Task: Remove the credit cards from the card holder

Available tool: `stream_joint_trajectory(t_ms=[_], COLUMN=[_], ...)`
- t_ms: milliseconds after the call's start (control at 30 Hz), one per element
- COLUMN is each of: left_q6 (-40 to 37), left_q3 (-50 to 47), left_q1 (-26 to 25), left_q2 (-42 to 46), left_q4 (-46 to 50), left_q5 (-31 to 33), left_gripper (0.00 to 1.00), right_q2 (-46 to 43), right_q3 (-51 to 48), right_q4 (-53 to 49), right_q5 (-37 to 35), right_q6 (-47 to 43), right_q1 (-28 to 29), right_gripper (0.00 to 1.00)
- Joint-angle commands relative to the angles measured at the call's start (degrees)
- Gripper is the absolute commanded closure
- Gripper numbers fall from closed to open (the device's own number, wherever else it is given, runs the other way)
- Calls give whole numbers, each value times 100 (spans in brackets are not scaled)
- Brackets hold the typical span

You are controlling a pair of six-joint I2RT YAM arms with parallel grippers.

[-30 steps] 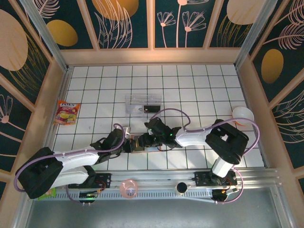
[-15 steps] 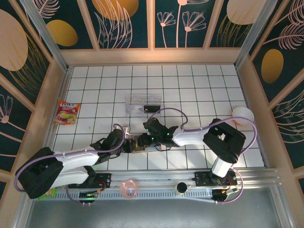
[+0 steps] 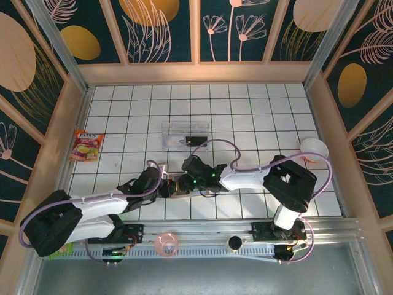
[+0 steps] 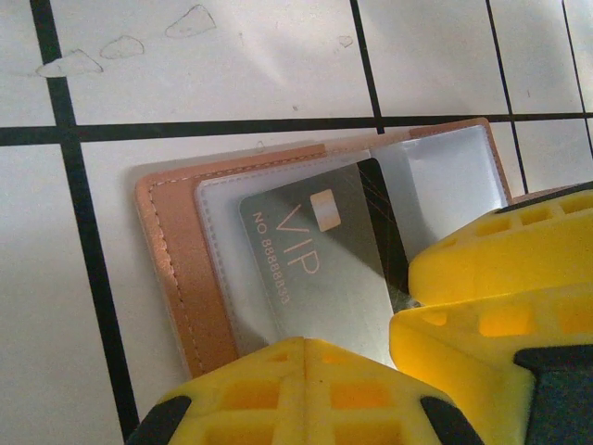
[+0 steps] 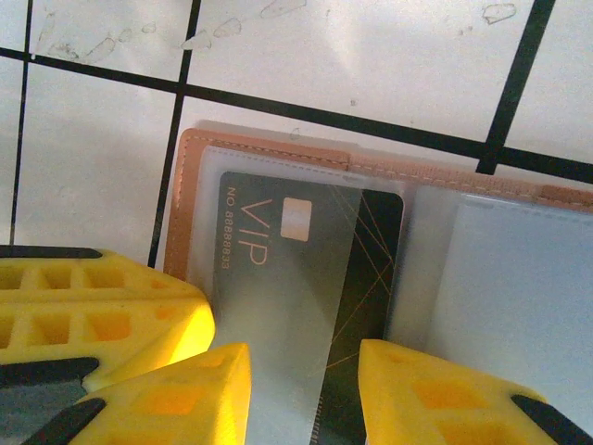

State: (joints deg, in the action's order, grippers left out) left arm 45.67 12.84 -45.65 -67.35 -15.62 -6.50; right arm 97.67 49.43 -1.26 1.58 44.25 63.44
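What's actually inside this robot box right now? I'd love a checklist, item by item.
Surface: white tiled table with black grid lines and a few smudges.
Job's things: the card holder lies open between the grippers. The VIP card sits in its clear sleeve. A dark card-like piece lies at the clear tray.
Clutter: snack packet on the left, white bowl on the right, pink round thing on the near rail.
Grippers: left gripper is shut at the holder's edge. Right gripper is open over the VIP card.
Cables: purple cables loop along both arms.
Surroundings: floral wall panels.
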Motion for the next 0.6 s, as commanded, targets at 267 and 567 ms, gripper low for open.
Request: stream_joint_trajectory(t_ms=[267, 567], left_q6=[-133, -296], left_q3=[374, 694], left_q1=[30, 23], left_q2=[272, -516], left_q4=[397, 238], left_q5=[-33, 125], left_gripper=[95, 100], right_q2=[-756, -566], right_q3=[-224, -283], right_q4=[22, 96], right_q5=[-82, 656], right_q6=[-387, -540], right_q1=[-155, -434], right_gripper=[72, 76])
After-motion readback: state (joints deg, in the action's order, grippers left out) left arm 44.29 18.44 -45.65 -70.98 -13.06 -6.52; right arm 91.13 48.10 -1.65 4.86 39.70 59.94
